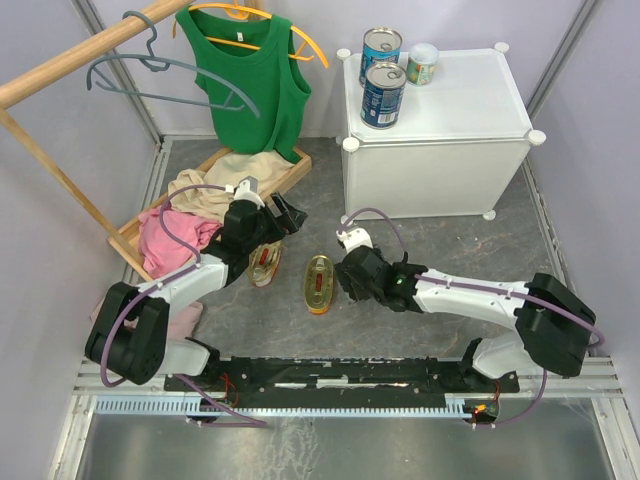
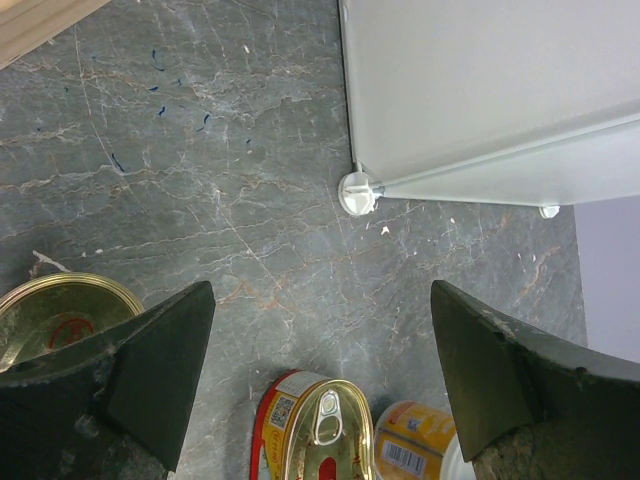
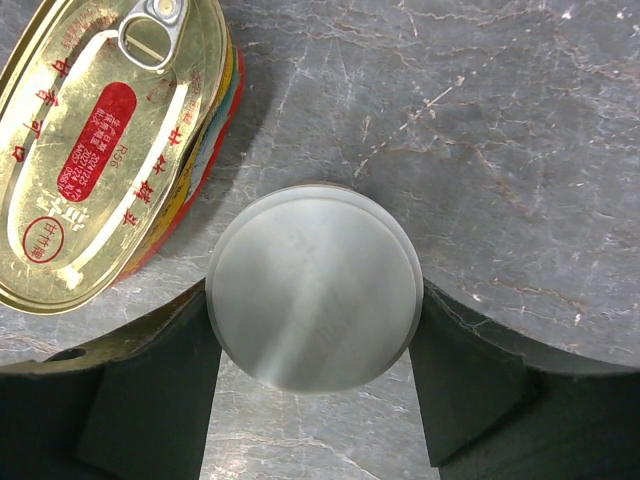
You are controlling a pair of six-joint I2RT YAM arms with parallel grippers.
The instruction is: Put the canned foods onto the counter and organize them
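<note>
On the counter (image 1: 470, 90) stand two tall blue cans (image 1: 380, 45) (image 1: 383, 95) and a small green-labelled can (image 1: 422, 63). Two flat oval tins (image 1: 320, 283) (image 1: 265, 265) lie on the grey floor. My right gripper (image 1: 345, 277) (image 3: 315, 300) is shut on a small white-lidded can (image 3: 315, 285), both fingers pressed on its sides; an oval tin (image 3: 110, 150) lies just left of it. The top view hides this can under the gripper. My left gripper (image 1: 283, 214) (image 2: 322, 295) hangs open over bare floor, past the oval tins.
A wooden tray (image 1: 216, 160) of clothes lies at the left. A green top (image 1: 250, 80) on an orange hanger and a grey hanger (image 1: 150, 65) hang from a wooden rail (image 1: 80, 60). The counter's foot (image 2: 356, 192) stands ahead of the left gripper.
</note>
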